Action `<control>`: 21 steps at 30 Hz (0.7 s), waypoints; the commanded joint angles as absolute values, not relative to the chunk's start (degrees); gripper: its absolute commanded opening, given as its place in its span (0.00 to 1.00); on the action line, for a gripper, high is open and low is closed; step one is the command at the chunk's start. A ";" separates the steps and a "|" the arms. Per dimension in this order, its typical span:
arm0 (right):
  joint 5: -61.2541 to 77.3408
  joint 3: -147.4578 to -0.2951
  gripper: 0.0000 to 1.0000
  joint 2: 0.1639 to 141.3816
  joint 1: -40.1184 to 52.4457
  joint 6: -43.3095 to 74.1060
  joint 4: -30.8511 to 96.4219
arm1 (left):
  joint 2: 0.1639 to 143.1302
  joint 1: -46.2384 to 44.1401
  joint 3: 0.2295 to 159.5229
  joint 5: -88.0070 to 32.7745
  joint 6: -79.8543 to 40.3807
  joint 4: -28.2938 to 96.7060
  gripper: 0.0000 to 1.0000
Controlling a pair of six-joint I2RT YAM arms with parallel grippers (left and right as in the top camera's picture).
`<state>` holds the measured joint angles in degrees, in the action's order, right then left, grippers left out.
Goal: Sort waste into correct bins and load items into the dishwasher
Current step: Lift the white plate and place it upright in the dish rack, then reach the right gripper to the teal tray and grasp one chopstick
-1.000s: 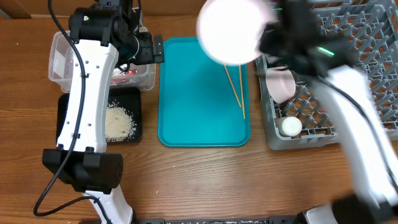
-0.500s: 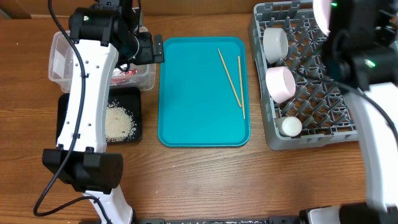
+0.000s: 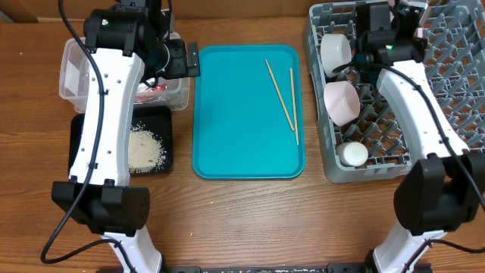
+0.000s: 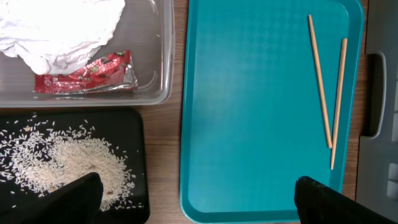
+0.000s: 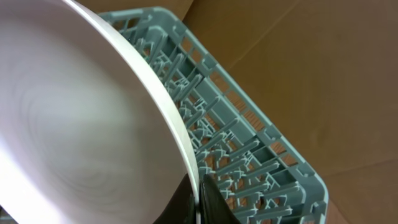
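My right gripper [image 5: 200, 198] is shut on the rim of the round white plate [image 5: 74, 124], which is tilted on edge over the far side of the grey dish rack [image 5: 249, 143]. In the overhead view the right gripper [image 3: 390, 15] is at the rack's [image 3: 455, 98] back edge. The rack holds a white bowl, a pink bowl and a small white cup [image 3: 354, 155]. Two chopsticks [image 3: 282, 95] lie on the teal tray [image 3: 242, 114]. My left gripper [image 4: 199, 208] is open and empty, beside the clear tub [image 3: 72, 68].
The clear tub holds the white napkin [image 4: 62, 28] and the red wrapper [image 4: 87, 71]. The black tray [image 3: 163, 159] in front of it holds loose rice [image 4: 68, 165]. The teal tray lies between the bins and the rack. Brown cardboard stands behind the rack.
My right arm has carried the plate from above the teal tray's right side to the rack's back edge and turned it on edge. The left arm has not moved.
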<state>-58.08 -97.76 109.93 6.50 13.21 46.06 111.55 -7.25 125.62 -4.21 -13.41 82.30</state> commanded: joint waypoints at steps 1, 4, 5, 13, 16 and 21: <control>-58.19 -97.82 0.04 111.13 6.28 13.30 45.52 | 110.98 -7.14 125.51 -3.86 -13.96 82.28 1.00; -57.17 -97.82 0.04 111.68 6.28 13.30 45.58 | 110.98 -7.14 125.51 -3.86 -13.96 82.28 1.00; -56.45 -97.82 0.04 111.68 6.28 13.30 45.67 | 110.98 -7.14 125.51 -3.86 -13.96 82.28 1.00; -48.05 -98.02 0.72 111.63 6.28 13.47 45.63 | 110.98 -7.14 125.51 -3.86 -13.96 82.28 1.00; -41.98 -98.56 0.83 111.18 6.31 13.41 46.30 | 110.98 -7.14 125.51 -3.86 -13.96 82.28 1.00; -29.82 -104.86 0.96 108.53 6.42 13.47 52.95 | 110.98 -7.14 125.51 -3.86 -13.96 82.28 1.00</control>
<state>-39.48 -99.59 111.92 6.46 13.45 51.96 111.55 -7.25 125.62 -4.21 -13.41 82.32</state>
